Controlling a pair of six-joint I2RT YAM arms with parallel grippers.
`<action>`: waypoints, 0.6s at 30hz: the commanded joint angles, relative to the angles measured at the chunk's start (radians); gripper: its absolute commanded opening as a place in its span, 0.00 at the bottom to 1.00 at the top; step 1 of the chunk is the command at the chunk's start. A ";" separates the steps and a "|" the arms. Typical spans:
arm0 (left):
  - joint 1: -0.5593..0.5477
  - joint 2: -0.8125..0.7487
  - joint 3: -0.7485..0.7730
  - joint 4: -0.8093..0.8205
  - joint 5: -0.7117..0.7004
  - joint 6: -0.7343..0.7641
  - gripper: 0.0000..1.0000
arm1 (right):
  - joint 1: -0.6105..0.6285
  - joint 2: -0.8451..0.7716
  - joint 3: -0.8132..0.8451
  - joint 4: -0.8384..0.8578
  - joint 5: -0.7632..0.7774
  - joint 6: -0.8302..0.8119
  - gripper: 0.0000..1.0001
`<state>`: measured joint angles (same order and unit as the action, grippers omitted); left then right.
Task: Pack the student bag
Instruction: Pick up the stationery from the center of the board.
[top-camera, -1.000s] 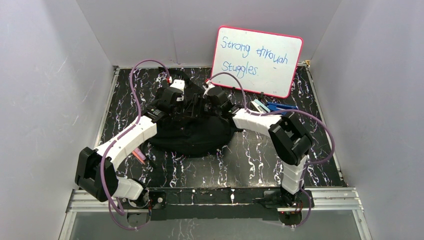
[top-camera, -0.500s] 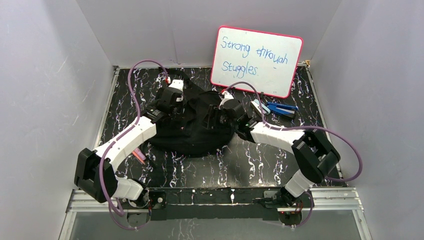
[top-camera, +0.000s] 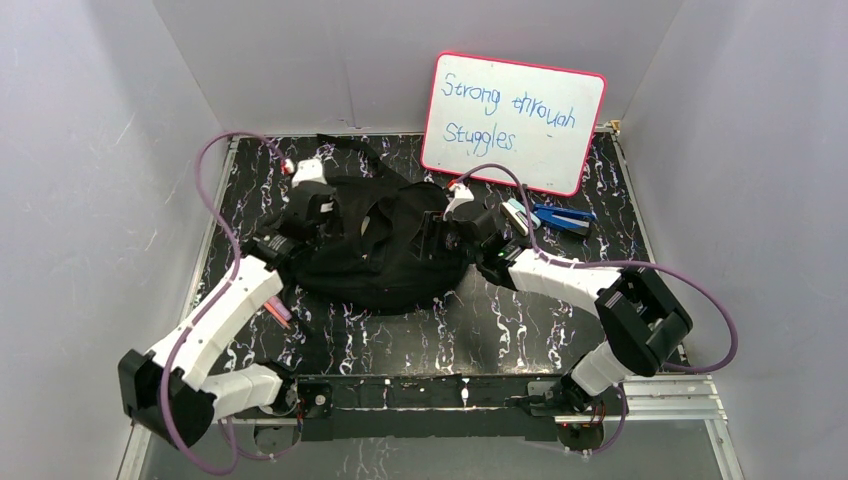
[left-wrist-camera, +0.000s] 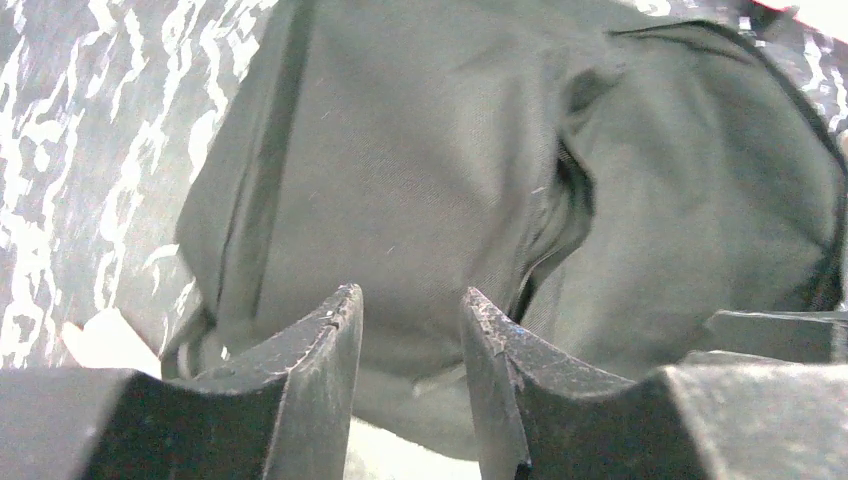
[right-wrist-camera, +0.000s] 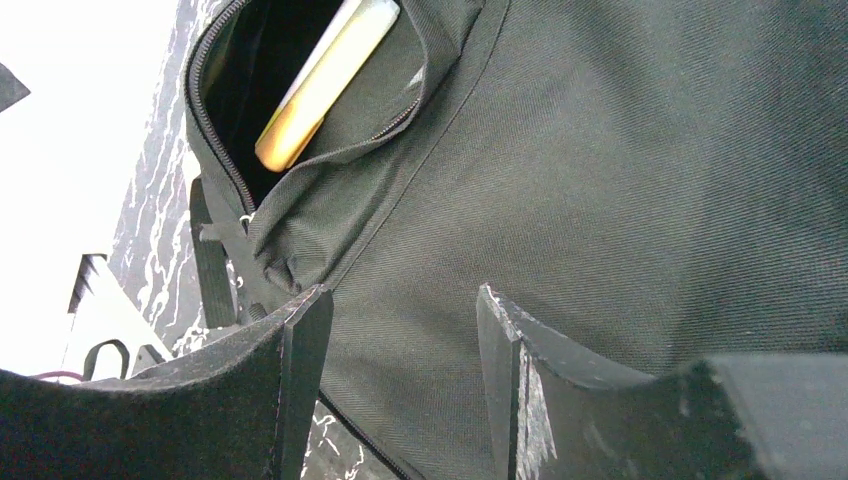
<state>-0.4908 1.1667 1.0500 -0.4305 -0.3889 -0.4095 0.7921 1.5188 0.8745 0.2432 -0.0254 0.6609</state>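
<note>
The student bag (top-camera: 385, 255), a soft black backpack, lies in the middle of the marbled table. My left gripper (top-camera: 303, 215) is at its left side. In the left wrist view that gripper (left-wrist-camera: 410, 300) is open, with only bag fabric (left-wrist-camera: 420, 150) and a zip seam beyond its tips. My right gripper (top-camera: 437, 235) sits over the bag's right side. In the right wrist view it (right-wrist-camera: 400, 300) is open just above the fabric (right-wrist-camera: 620, 180). An unzipped pocket (right-wrist-camera: 250, 110) shows a flat yellowish item (right-wrist-camera: 325, 85) inside.
A pink-framed whiteboard (top-camera: 513, 120) leans on the back wall. Blue and white stationery (top-camera: 555, 215) lies to the right of the bag. A pink and orange pen (top-camera: 279, 312) lies by the left arm. Grey walls close in both sides.
My left gripper has opened and drawn back to the left off the bag's top. The right arm has swung right and lowered its elbow. The bag's top has slumped flatter.
</note>
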 joint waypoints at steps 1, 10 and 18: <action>0.016 -0.092 -0.076 -0.224 -0.201 -0.275 0.40 | -0.004 -0.050 0.001 0.058 0.055 -0.063 0.64; 0.199 -0.165 -0.171 -0.425 -0.221 -0.608 0.39 | -0.016 -0.018 0.000 0.071 0.003 -0.043 0.64; 0.697 -0.061 -0.295 -0.183 0.192 -0.453 0.38 | -0.023 -0.002 0.016 0.062 -0.038 -0.050 0.64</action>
<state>0.0654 1.0328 0.8013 -0.7258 -0.4126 -0.9085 0.7780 1.5127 0.8730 0.2584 -0.0368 0.6235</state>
